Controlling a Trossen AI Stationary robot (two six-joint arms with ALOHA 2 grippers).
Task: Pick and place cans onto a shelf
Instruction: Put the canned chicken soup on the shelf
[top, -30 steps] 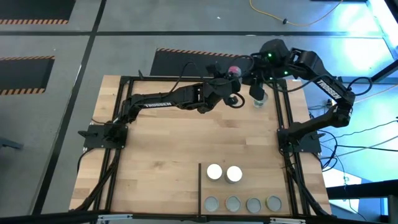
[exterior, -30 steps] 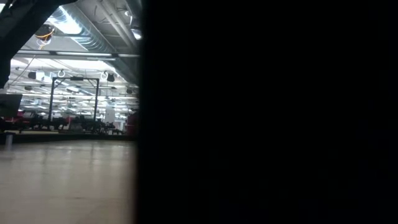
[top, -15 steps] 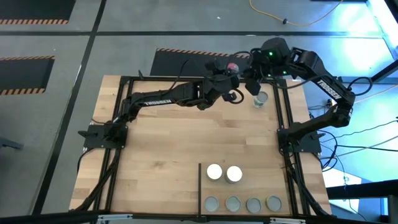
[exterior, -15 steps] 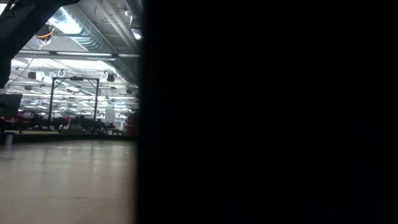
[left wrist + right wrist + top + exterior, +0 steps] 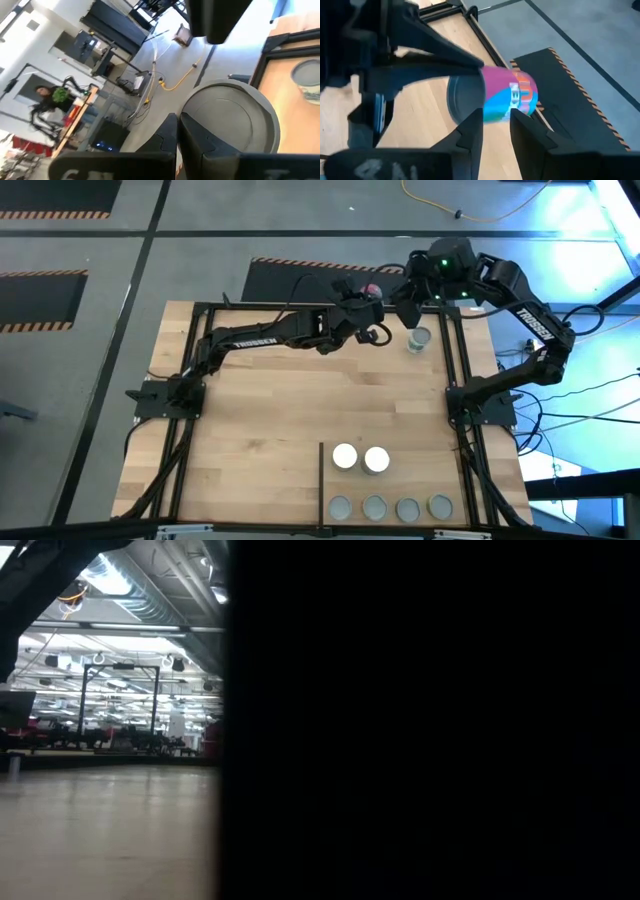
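My left gripper (image 5: 372, 302) is at the table's far edge and holds a pink and blue can (image 5: 375, 288) on its side in the air; the can also shows in the right wrist view (image 5: 510, 100). My right gripper (image 5: 408, 308) is open just right of it, its fingertips (image 5: 475, 125) close before the can; I cannot tell whether they touch. A greenish can (image 5: 420, 340) stands on the table's far right. The shelf (image 5: 400, 480), edged by a black bar (image 5: 320, 470), bears two white-topped cans (image 5: 345, 456) and several grey-topped ones (image 5: 374, 507). My left gripper holds the pink can at the rim of its grey end (image 5: 186, 112), its two fingers (image 5: 167, 137) nearly together there. One dark finger (image 5: 465, 62) reaches over that end's edge. The can is lifted clear, on its side, sticking out beside the fingers.
Black frame rails (image 5: 452, 360) run along the table's sides and far edge. A black mat with striped edge (image 5: 290, 278) lies on the floor beyond the far edge. The low view is mostly blocked by something dark (image 5: 430, 720). Bare wood (image 5: 270, 410) lies mid-table.
My right gripper has moved from above the greenish can toward the table's far edge and the pink can, leaving the greenish can standing in place. My left gripper, with the pink can, has shifted slightly toward the far edge.
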